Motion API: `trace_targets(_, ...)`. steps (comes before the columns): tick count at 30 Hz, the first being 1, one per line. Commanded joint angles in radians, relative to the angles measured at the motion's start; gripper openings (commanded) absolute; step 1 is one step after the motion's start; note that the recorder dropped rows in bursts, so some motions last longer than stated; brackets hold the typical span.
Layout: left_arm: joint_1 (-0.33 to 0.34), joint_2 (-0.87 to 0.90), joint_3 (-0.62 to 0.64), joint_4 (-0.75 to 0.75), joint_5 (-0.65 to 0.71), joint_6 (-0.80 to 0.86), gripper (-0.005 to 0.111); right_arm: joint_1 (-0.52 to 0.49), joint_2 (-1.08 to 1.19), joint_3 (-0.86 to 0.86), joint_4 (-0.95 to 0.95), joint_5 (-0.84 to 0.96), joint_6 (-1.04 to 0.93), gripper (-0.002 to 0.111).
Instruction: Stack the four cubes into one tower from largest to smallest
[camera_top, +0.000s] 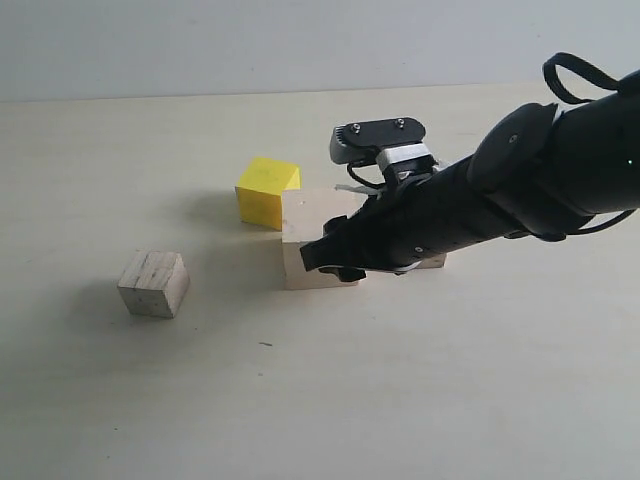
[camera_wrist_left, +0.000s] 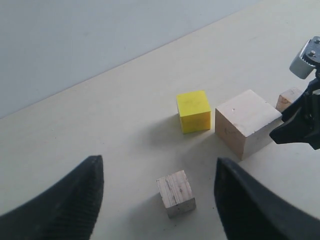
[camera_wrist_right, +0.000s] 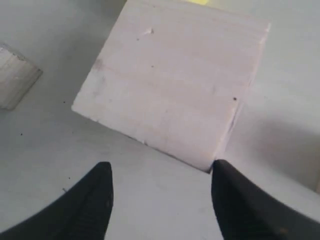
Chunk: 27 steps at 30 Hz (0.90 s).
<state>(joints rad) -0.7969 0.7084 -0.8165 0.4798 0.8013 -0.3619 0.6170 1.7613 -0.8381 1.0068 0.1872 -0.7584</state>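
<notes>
large pale wooden block (camera_wrist_right: 170, 85) sits flat, corner facing right gripper (camera_wrist_right: 160, 172).

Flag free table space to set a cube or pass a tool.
Free: the table strip on the exterior camera's side of medium cube and large block; also the gap between them. Crowded: yellow cube, large block and small cube bunched around the right tool.

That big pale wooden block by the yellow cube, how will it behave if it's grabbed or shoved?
The large wooden block looks solid and stiff, so it is likely fairly heavy. It sits flat on a broad face, so a push should slide it, not tip it. Its smooth sides might slip.
</notes>
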Motion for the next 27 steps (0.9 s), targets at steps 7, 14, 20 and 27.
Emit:
trace_targets(7,-0.004,0.001,0.01,0.008,-0.003,-0.008,0.062,-0.006,0.0,-0.008,0.004,0.028,-0.008,0.056)
trace_targets(14,-0.004,0.003,0.072,0.014,-0.018,-0.01,0.062,-0.006,0.0,-0.008,0.004,0.024,-0.008,0.056)
trace_targets(20,-0.004,0.003,0.077,0.039,-0.018,-0.014,0.062,-0.006,-0.017,-0.008,-0.029,0.032,-0.008,0.056)
trace_targets(27,-0.004,0.003,0.079,0.041,-0.018,-0.018,0.062,-0.006,-0.112,-0.008,-0.12,0.103,0.001,0.055)
